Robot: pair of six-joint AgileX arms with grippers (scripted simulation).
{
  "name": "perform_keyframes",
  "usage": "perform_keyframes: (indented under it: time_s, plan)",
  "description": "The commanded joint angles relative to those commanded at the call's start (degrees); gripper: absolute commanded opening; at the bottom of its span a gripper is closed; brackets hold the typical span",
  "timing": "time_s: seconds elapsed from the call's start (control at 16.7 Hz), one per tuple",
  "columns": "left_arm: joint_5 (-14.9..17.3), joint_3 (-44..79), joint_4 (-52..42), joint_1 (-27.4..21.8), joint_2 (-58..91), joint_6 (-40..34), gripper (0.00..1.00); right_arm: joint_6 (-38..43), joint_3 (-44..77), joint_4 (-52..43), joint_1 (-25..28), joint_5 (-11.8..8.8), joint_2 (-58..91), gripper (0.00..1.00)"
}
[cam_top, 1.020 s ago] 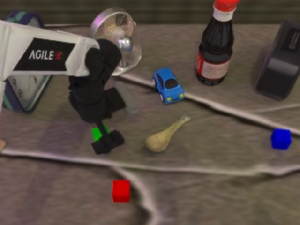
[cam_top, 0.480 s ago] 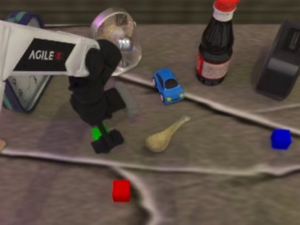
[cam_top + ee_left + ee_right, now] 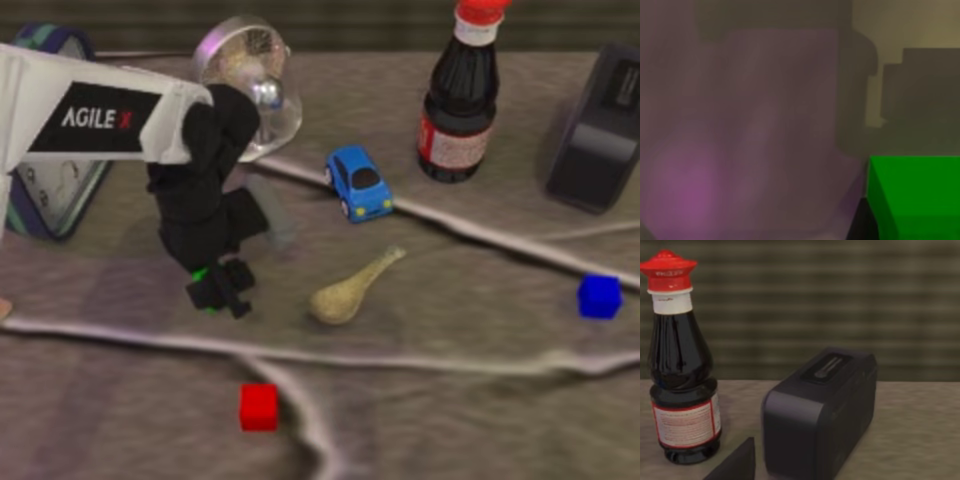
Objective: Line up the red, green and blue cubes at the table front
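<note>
Green, small and plain, the cube (image 3: 202,274) sat clenched between the left gripper's (image 3: 215,290) black jaws just above the wrinkled grey-brown cloth table (image 3: 450,420), held so, I judged, to be carried beside the bright red cube (image 3: 258,407) nearer the front.

I can read 1 marking only: "AGILEX" in white on a black panel on my left arm (image 3: 100,118). The dark bottle's (image 3: 462,95) red-and-white label carries print too small to read.

L gripper (image 3: 218,290) closed round green cube (image 3: 202,274), now mostly hidden.
</note>
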Motion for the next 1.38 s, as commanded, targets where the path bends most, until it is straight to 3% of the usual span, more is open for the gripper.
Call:
perform_keyframes:
  time_s: [0.54, 0.96, 1.38]
  plan:
    - [0.59, 0.37, -1.03, -0.01, -1.43, -0.43, 0.0, 0.0, 0.0, 0.0, 0.0, 0.0, 0.0, 1.0]
    - [0.54, 7.04, -13.41, 0.98, -6.76, -0.56, 0.0, 0.0, 0.0, 0.0, 0.0, 0.0, 0.0, 1.0]
    - [0.5, 7.31, -14.17, -0.14, -7.44, -0.45, 0.0, 0.0, 0.0, 0.0, 0.0, 0.0, 0.0, 1.0]
